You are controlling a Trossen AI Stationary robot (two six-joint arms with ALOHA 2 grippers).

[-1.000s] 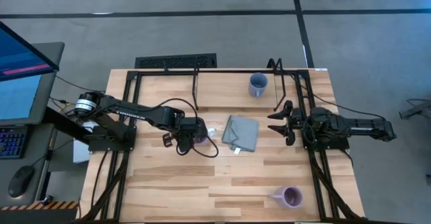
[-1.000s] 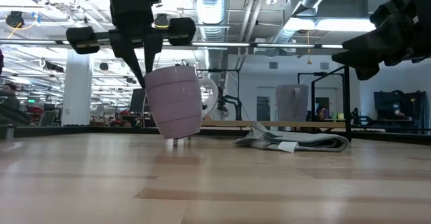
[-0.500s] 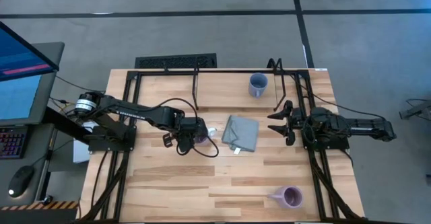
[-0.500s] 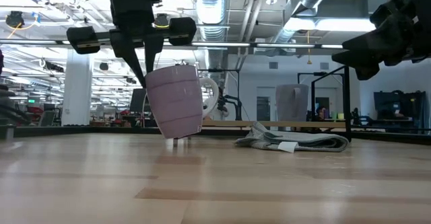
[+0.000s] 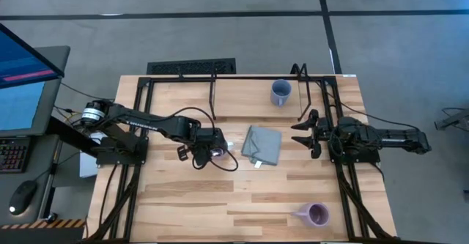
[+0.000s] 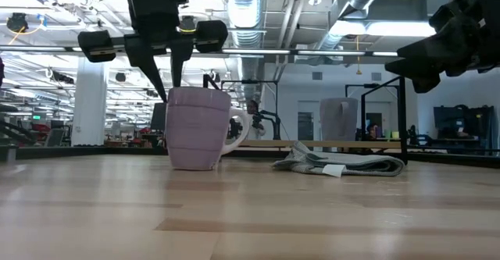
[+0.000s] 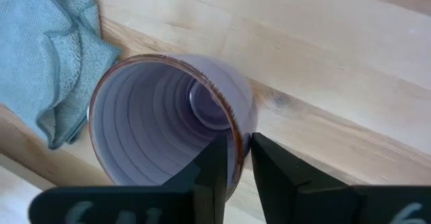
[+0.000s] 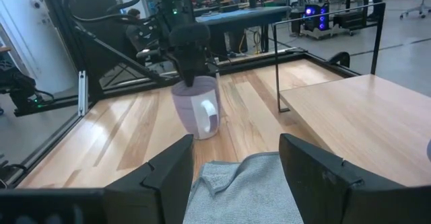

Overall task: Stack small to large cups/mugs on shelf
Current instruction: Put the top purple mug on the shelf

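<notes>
Pale lavender ribbed ceramic mug (image 6: pixel 198 129) sits upright, flat on light wood plank table (image 5: pixel 190 200), near table middle, just left of grey folded cloth (image 5: pixel 262 143). Left gripper (image 7: pixel 241 162) straddles its rim, one finger inside and one outside, slightly parted, not visibly squeezing. Right gripper (image 5: pixel 302 133) spread wide and empty, right of cloth. Blue-grey mug (image 5: pixel 281 91) stands by thin black metal-rod shelf (image 5: pixel 220 78) at far edge; deeper purple mug (image 5: pixel 316 215) near front edge.

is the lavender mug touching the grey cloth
Apart. The low view shows bare table between the lavender mug and the grey cloth.
</notes>
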